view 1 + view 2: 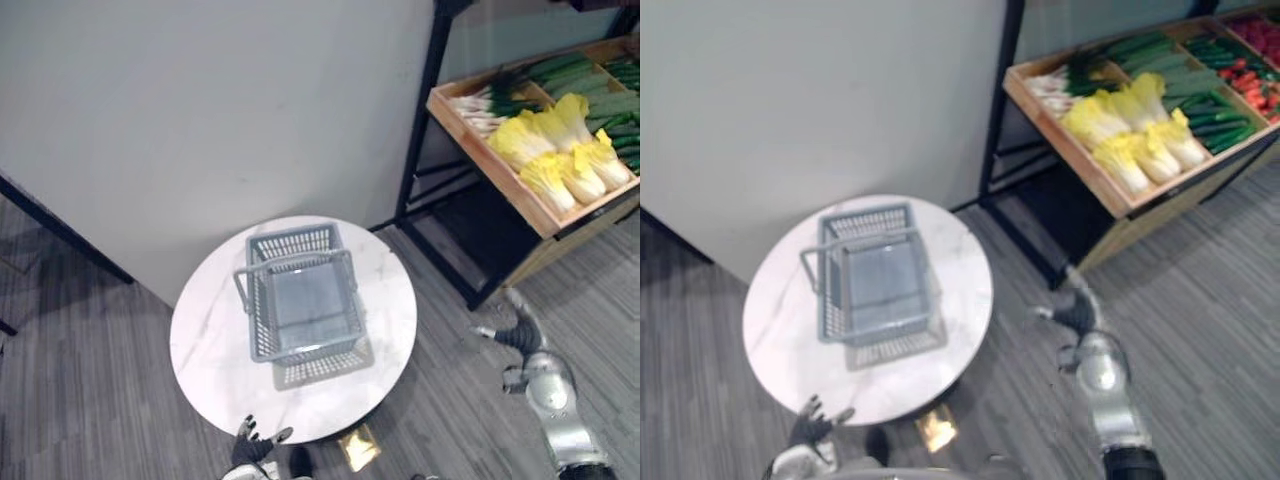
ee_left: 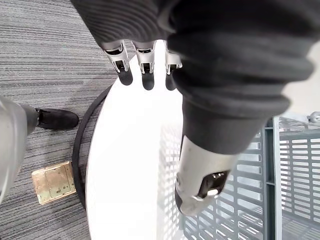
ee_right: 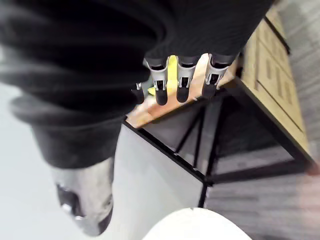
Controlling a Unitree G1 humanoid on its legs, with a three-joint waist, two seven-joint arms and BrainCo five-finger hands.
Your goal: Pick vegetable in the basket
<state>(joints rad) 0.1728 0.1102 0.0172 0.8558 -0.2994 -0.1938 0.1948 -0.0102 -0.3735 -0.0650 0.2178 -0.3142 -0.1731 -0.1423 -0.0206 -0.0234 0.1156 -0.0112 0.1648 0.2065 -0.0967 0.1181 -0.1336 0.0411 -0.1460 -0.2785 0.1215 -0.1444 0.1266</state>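
Vegetables: Chinese cabbages [image 1: 560,150], pale yellow, lie in the middle of a tilted wooden crate [image 1: 480,150] on a black rack [image 1: 420,120] off to the robot's right. White-stemmed leeks [image 1: 500,100] lie beside them and dark cucumbers [image 1: 612,108] lie behind.
Right hand [image 1: 520,335]: high over the grey floor, between the table and the rack. It is below the crate and well apart from the cabbages, with fingers loosely straight and nothing in them.
Right wrist view: the fingers [image 3: 182,80] point toward the crate with a bit of yellow cabbage just past their tips. The thumb [image 3: 82,200] stands off to one side (no grasp at all).
Basket [image 1: 292,243]: grey plastic, upright on the round white marble table [image 1: 215,330], with its handle across the top and its bottom bare.
Left hand [image 1: 255,445]: at the table's near edge, fingers spread and holding nothing.
Left wrist view: the fingers [image 2: 145,60] reach out over the tabletop's rim, and the thumb [image 2: 200,185] hangs in front of the basket's slotted wall. A brass floor plate [image 2: 52,185] lies beneath.
Right eye view: takes in red vegetables [image 1: 1250,85] at the crate's far end, too small to name.
Cut off: the crate runs out of the picture on the right.
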